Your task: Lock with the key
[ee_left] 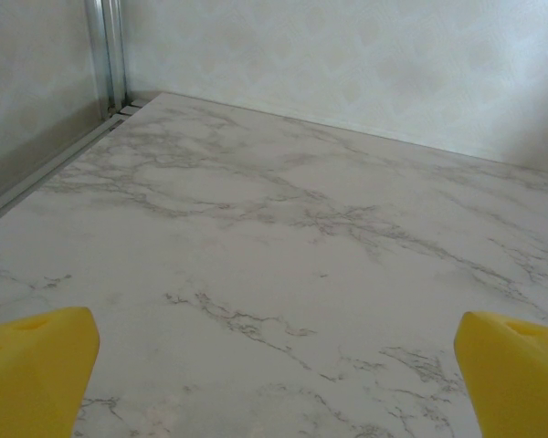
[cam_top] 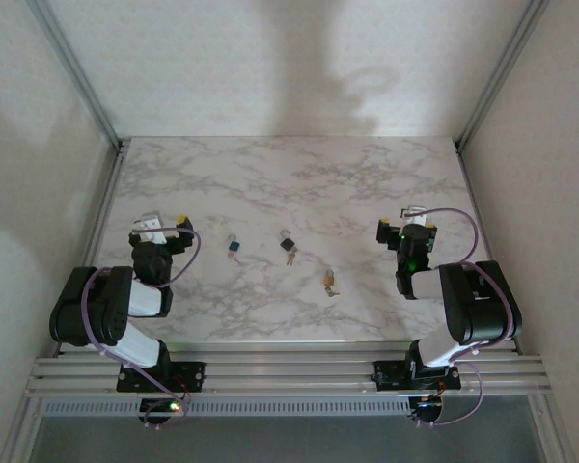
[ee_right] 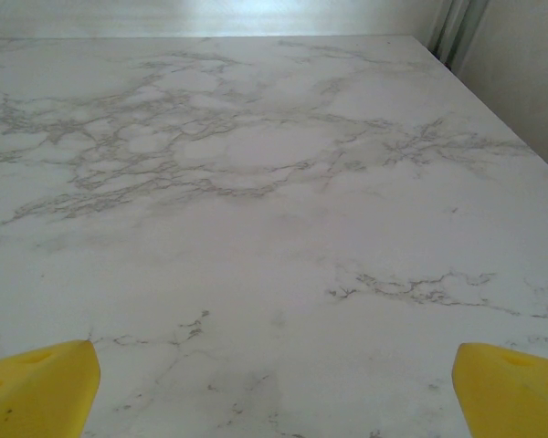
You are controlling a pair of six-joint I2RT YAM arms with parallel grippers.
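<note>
Lying at middle of bench (cam_top: pixel 270 174) between arms: blue padlock (cam_top: pixel 234 245), black padlock (cam_top: pixel 289 245), brass padlock (cam_top: pixel 329 281); keys too small to tell. Blue nearest left gripper (cam_top: pixel 164 224), brass nearest right gripper (cam_top: pixel 405 227); both spread wide, empty.

Soft even light, faint arm shadows on back wall (cam_top: pixel 318 87), slightly grainy, no glare

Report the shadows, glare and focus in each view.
Top external: diffuse light, broad soft shadows on the back wall, table evenly lit. Left wrist: marble sharp, yellow fingertips soft-edged at the bottom corners. Right wrist: marble pale and slightly washed out mid-frame, fingertips likewise soft.
</note>
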